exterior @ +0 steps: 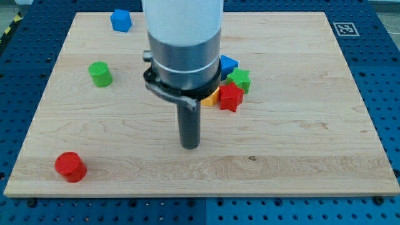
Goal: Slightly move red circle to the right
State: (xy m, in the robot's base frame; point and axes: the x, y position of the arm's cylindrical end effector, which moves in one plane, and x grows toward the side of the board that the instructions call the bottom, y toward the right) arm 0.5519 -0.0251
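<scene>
Bright, even light; soft shadows.

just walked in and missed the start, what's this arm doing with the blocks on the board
A single arm with a straight dark rod is working over a pale wooden board scattered with small coloured blocks. My tip rests near the board's middle, touching no block. The red circle block it is meant to nudge right sits far off toward the view's bottom left. A red star block, green star block, blue block and a partly hidden yellow block cluster just beyond the rod.
</scene>
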